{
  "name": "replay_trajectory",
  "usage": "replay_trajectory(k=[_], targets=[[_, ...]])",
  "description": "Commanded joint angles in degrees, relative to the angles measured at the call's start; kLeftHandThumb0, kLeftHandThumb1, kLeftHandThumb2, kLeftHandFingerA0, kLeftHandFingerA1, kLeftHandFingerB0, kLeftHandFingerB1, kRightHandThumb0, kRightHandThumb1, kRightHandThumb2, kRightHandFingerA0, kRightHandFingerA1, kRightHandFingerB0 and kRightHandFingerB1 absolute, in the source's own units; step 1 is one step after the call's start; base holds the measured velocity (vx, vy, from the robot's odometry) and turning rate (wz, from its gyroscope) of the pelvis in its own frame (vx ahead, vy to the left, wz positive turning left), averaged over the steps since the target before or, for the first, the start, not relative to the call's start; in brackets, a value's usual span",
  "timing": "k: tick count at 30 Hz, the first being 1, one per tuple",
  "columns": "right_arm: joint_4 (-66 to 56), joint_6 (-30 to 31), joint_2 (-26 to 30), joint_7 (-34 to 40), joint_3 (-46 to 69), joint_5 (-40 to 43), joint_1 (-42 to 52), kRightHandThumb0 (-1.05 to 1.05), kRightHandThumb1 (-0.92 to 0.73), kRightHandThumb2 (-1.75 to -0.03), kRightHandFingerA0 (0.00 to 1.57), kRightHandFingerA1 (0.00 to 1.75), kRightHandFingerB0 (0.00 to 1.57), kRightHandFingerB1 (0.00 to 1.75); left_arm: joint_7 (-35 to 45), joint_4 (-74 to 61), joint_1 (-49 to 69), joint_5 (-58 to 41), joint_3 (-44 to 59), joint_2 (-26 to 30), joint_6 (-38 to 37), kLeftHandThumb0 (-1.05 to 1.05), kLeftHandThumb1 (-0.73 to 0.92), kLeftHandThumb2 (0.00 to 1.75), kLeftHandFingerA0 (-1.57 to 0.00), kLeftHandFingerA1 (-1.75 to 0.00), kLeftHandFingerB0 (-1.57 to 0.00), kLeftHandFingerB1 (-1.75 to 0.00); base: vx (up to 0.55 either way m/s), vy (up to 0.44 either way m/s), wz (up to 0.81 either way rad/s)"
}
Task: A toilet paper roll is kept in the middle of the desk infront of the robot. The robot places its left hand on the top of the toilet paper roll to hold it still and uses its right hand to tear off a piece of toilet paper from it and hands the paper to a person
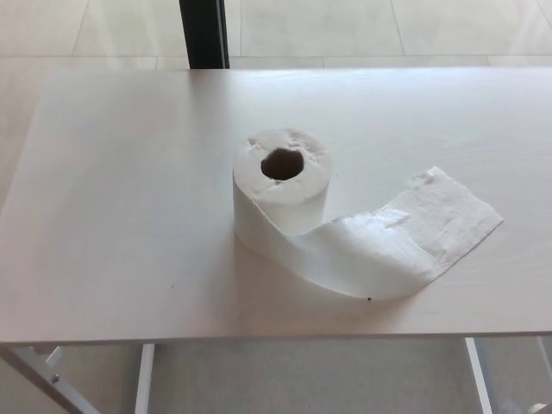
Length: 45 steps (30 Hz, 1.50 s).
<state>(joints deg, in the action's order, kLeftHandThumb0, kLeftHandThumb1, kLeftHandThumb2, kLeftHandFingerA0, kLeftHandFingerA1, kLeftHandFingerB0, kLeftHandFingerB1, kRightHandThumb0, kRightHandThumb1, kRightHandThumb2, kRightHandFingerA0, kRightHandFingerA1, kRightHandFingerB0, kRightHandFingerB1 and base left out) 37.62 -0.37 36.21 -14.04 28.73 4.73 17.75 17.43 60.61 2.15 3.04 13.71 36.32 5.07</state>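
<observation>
Starting near: loose tail (pixel 405 237) curls toward bench (pixel 103 259) front edge, right of upright toilet paper roll (pixel 282 185) mid-bench; neither hand in view, fingers' state unknown; risk: light roll slides or tips if tail pulled before left hand presses its top

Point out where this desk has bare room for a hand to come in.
The desk is bare left of the toilet paper roll out to its left edge, and behind the roll to the far edge. The right front is taken: the loose paper tail curls from the roll's base toward the right edge. Neither hand is in view.
</observation>
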Motion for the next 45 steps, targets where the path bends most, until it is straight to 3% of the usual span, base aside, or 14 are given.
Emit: replay_trajectory(k=[1, 6, 9, 10, 19, 30, 31, 32, 35, 36, 38, 43, 44, 45], targets=[[-4.36, -0.06, 0.06, -1.08, 2.92, 3.55, 1.13, -0.44, -0.70, -0.62, 0.43, 0.40, 0.26, 0.30, 2.95, -2.59, 0.67, -5.11, 4.49, 2.19, -3.26, -0.71, 0.72, 0.60, -0.69, -0.61, -0.52, -0.52, 0.00, 0.000, 0.00], [-10.94, -2.10, -1.77, 1.84, 7.99, 5.44, -0.43, -0.50, -0.56, -0.82, 0.48, 0.56, 0.24, 0.42, -1.57, -9.79, -2.17, -5.20, 8.70, 4.12, -2.24, -0.66, 0.75, 0.63, -0.64, -0.61, -0.57, -0.47, 0.00, 0.000, 0.00], [-24.72, 0.58, -3.02, 4.32, 10.50, 7.73, -4.02, -0.42, -0.68, -0.60, 0.56, 0.53, 0.30, 0.32, 0.38, -18.32, -9.68, -7.63, 11.32, 8.03, 3.39, -0.84, 0.64, 0.61, -0.73, -0.61, -0.75, -0.48, 0.00, 0.000, 0.00], [-29.08, 3.74, -3.08, 5.57, 10.45, 7.77, -5.28, -0.49, -0.57, -0.81, 0.47, 0.60, 0.23, 0.43, -0.03, -21.40, -11.81, -6.99, 11.02, 9.18, 4.18, -0.85, 0.63, 0.60, -0.78, -0.59, -0.78, -0.46, 0.00, 0.000, 0.00], [-43.16, 8.50, -1.31, 1.28, 1.69, 8.97, -18.31, -0.48, -0.58, -0.78, 0.34, 0.55, 0.18, 0.41, -0.85, -61.25, -29.73, 3.21, 2.13, 13.80, 23.16, -0.35, 0.73, 0.61, -0.76, -0.70, -0.46, -0.48, 0.00, 0.000, 0.00], [-51.63, 15.21, -3.00, -3.61, -16.31, 4.15, -27.83, -0.58, -0.56, -0.57, 0.49, 0.55, 0.39, 0.34, 0.32, -60.63, -51.71, 15.35, -15.48, 4.70, 15.44, -0.51, 0.75, 0.62, -0.65, -0.59, -0.45, -0.46, 0.00, 0.000, 0.00], [-51.33, 13.39, -2.84, -3.62, -19.29, -0.07, -27.92, -0.66, -0.48, -0.83, 0.50, 0.60, 0.35, 0.48, 1.12, -62.53, -52.24, 16.00, -17.67, 3.23, 16.87, -0.53, 0.58, 0.92, -0.63, -0.70, -0.40, -0.57, 0.00, 0.000, 0.00], [-50.87, 12.03, -3.82, -3.70, -20.49, -0.38, -27.99, -0.60, -0.45, -0.83, 0.50, 0.63, 0.34, 0.49, 1.35, -63.77, -52.52, 16.51, -19.17, 2.02, 17.75, -0.49, 0.72, 0.61, -0.63, -0.59, -0.45, -0.47, 0.00, 0.000, 0.00], [-50.20, 12.62, -5.24, -3.54, -26.38, -3.50, -28.53, -0.61, -0.46, -0.84, 0.50, 0.63, 0.37, 0.51, 0.92, -64.13, -53.19, 21.38, -26.47, -1.67, 16.35, -0.52, 0.55, 0.89, -0.64, -0.67, -0.43, -0.58, 0.00, 0.000, 0.00], [-49.44, 13.05, -5.85, -3.24, -29.13, -5.86, -28.73, -0.53, -0.58, -0.58, 0.54, 0.53, 0.43, 0.39, 1.31, -62.59, -53.39, 26.09, -31.18, -2.41, 12.87, -0.52, 0.74, 0.62, -0.48, -0.53, -0.45, -0.43, 0.00, 0.000, 0.00], [-48.75, 12.96, -5.95, -3.16, -30.91, -7.08, -28.88, -0.57, -0.46, -0.82, 0.50, 0.64, 0.39, 0.52, 0.54, -61.26, -53.61, 28.08, -34.29, -3.51, 10.53, -0.53, 0.76, 0.62, -0.47, -0.52, -0.43, -0.43, 0.00, 0.000, 0.00], [-44.72, 12.65, -7.10, -2.31, -34.95, -9.55, -30.75, -0.50, -0.58, -0.58, 0.58, 0.59, 0.50, 0.43, -1.80, -56.96, -55.73, 30.12, -40.08, -8.49, 8.73, -0.53, 0.70, 0.60, -0.47, -0.61, -0.45, -0.47, 0.00, 0.000, 0.00], [-44.38, 13.39, -7.21, -1.68, -35.89, -10.68, -30.93, -0.53, -0.45, -0.84, 0.56, 0.67, 0.45, 0.56, -2.47, -55.76, -56.23, 30.09, -41.12, -10.13, 8.86, -0.54, 0.71, 0.61, -0.51, -0.62, -0.52, -0.49, 0.00, 0.000, 0.00], [-44.17, 13.41, -7.13, -1.39, -36.43, -11.37, -30.98, -0.51, -0.57, -0.58, 0.60, 0.61, 0.53, 0.43, -2.24, -55.25, -56.71, 30.49, -42.02, -10.76, 9.28, -0.55, 0.73, 0.62, -0.58, -0.65, -0.49, -0.47, 0.00, 0.000, 0.00]])
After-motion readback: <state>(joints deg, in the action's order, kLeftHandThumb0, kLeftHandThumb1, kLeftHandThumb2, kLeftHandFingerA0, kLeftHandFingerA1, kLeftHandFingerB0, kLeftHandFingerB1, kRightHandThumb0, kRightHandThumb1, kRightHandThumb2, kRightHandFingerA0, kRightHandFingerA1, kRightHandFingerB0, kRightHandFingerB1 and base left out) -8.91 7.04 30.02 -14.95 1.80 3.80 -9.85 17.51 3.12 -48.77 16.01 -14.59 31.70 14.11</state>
